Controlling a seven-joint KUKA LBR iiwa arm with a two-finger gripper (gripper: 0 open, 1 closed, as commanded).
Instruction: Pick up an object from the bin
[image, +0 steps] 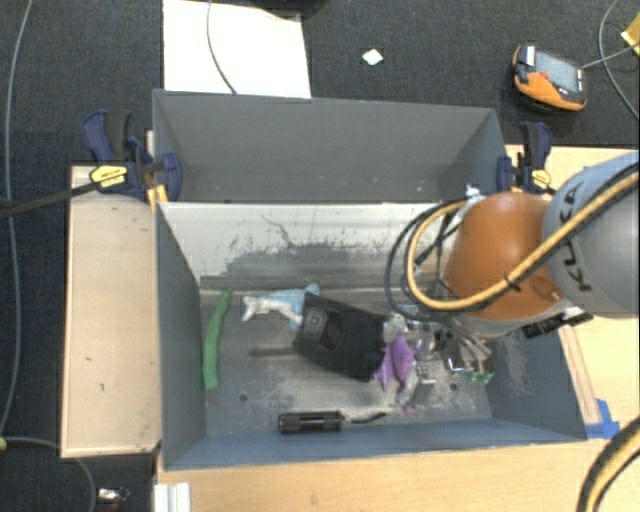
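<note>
- down in the bin's right half, the gripper sits just right of a purple floppy thing, perhaps touching it.
- whether it is open or closed, i cannot tell.

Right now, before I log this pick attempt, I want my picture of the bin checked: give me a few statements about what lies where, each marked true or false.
1. A long green strip lies along the left side of the bin. True.
2. The gripper hangs over the green strip. False: it is at the bin's right, next to a purple thing.
3. A bulky black object sits mid-floor. True.
4. A slim black bar lies against the back wall. False: it lies near the front wall.
5. A pale blue thing lies just left of the bulky black object. True.
</note>
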